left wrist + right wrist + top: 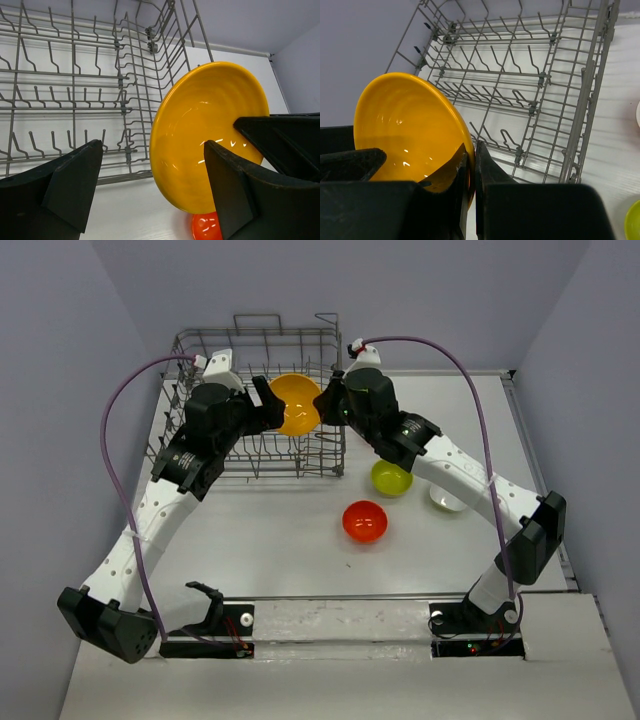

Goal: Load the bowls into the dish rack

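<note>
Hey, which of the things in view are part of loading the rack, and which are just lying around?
Part of the job: rack; yellow bowl, clamped by the right end effector; green bowl, red bowl and white bowl, waiting outside the rack.
Not part of it: table; purple cables on the arms.

Yellow-orange bowl (296, 400) tilted over dish rack (205, 344); red bowl (364, 521), green bowl (391, 478), white bowl (446, 502) outside.
</note>
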You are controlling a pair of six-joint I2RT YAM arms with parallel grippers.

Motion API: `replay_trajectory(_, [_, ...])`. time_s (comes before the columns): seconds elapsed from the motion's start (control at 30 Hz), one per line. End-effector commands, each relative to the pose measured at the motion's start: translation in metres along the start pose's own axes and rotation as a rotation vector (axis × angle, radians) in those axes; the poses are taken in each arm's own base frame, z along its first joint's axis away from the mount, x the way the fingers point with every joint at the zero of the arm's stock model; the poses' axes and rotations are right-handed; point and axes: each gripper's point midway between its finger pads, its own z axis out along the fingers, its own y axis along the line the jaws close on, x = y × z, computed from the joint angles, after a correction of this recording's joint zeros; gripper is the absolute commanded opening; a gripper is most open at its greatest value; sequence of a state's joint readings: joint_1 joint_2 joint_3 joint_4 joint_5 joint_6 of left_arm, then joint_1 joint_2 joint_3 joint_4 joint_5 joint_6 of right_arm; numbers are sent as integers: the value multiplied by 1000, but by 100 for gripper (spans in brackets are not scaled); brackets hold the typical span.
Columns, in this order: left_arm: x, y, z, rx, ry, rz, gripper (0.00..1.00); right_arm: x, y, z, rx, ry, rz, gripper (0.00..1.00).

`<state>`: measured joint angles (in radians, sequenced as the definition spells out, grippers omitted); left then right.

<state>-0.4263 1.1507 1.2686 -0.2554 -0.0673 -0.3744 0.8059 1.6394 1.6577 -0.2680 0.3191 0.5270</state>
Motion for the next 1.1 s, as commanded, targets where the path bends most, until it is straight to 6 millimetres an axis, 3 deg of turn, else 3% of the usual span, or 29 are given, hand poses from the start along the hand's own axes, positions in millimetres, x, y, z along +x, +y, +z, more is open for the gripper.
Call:
replay_trajectory(0.0, [-29,-8,-6,7,-80,3,87,-45,19,-16,-57,-117,40,1])
replay_trajectory(0.2, [-33,-21,-8,70,-88,-2,75,-49,22,-21,-77,-125,45,1])
replay_trajectory(0.5, [-27,-23,-4,87,-68,0,44,-49,28,-21,-106,-120,50,1])
replay_trajectory(0.77, [-26,-23,-1,87,-72,6,36,-49,33,-20,-127,-114,54,1])
replay_trajectory(0.9, [-27,-23,0,86,-73,8,28,-47,33,-19,-126,-111,53,1])
replay_trajectory(1.07, [-28,-24,0,92,-78,6,1,-44,32,-18,-125,-105,51,1])
